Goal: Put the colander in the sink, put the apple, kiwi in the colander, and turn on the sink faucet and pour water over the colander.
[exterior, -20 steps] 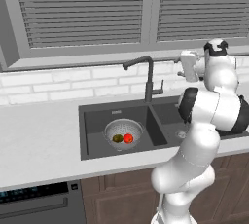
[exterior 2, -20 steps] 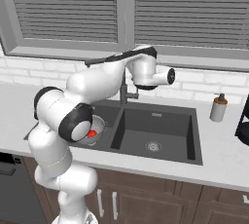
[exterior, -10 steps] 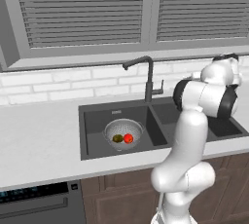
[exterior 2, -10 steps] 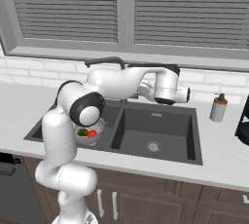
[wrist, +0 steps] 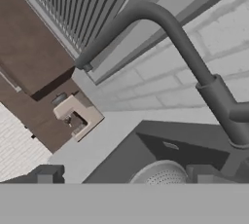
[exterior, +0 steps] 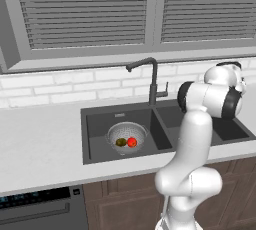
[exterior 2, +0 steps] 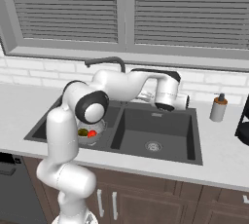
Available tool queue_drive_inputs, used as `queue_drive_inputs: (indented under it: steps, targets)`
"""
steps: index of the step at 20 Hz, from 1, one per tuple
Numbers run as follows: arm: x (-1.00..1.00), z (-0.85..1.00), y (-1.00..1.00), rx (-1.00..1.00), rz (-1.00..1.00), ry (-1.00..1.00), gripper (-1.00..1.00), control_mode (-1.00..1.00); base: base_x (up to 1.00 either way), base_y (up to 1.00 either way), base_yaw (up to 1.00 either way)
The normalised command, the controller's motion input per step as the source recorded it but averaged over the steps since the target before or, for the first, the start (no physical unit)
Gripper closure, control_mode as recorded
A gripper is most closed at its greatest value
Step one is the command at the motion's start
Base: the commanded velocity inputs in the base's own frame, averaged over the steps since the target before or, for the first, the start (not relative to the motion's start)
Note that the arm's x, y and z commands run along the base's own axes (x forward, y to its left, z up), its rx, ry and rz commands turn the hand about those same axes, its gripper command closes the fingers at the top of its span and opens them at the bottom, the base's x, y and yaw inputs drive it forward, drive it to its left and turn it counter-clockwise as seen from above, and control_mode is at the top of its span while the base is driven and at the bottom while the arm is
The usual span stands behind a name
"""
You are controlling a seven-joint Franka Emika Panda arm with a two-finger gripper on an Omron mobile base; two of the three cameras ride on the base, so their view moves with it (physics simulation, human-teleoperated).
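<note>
Spread wide and holding nothing, the end effector [wrist: 124, 174] shows its two dark finger tips [wrist: 44, 173] at the bottom of the hand view, far apart, with the colander's rim between them. From the right base view the hand hangs above the divider and the right basin of the sink [exterior 2: 160, 146], just in front of the back wall, and the arm arches over from the lower left. The hand camera looks at the sink faucet [wrist: 194, 67] from close by (the view is rolled, so the window blinds run slantwise across its top): the dark gooseneck curves up and over to an angled spout tip, and its thicker base stands at the right edge. In the left base view the faucet [exterior: 150, 81] rises behind the sink [exterior: 97, 146] at the divider between the two basins, its spout reaching over the left basin and its small lever sticking out to the side. The colander [exterior: 127, 136] sits upright in the left basin, with the kiwi [exterior: 120, 142] and the apple [exterior: 132, 142] inside it, side by side and touching. A soap dispenser [exterior 2: 218, 107] stands on the tabletop [exterior 2: 228, 152] to the right of the sink.
</note>
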Motion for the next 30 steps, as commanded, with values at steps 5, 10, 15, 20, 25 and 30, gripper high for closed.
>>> queue_drive_inputs:
  steps: [5,10,15,20,25,30]
  targets:
    - [0.22,0.0,0.35,-0.02,-0.06,-0.14,-1.0,-1.0,0.0,0.0,0.0]
    - [0.23,-0.15,0.09,-0.03,-0.11,-0.08,-1.0,-1.0,0.0,0.0,0.0]
    - [0.15,-0.23,-0.07,0.0,-0.16,-0.09,-1.0,-1.0,0.0,0.0,0.0]
    - [0.25,-0.03,-0.01,0.0,-0.2,-0.08,-1.0,-1.0,0.0,0.0,0.0]
    - [0.48,-0.08,-0.06,0.04,-0.22,-0.07,-1.0,-1.0,0.0,0.0,0.0]
    - [0.31,-0.13,-0.06,0.02,-0.2,-0.02,-1.0,-1.0,0.0,0.0,0.0]
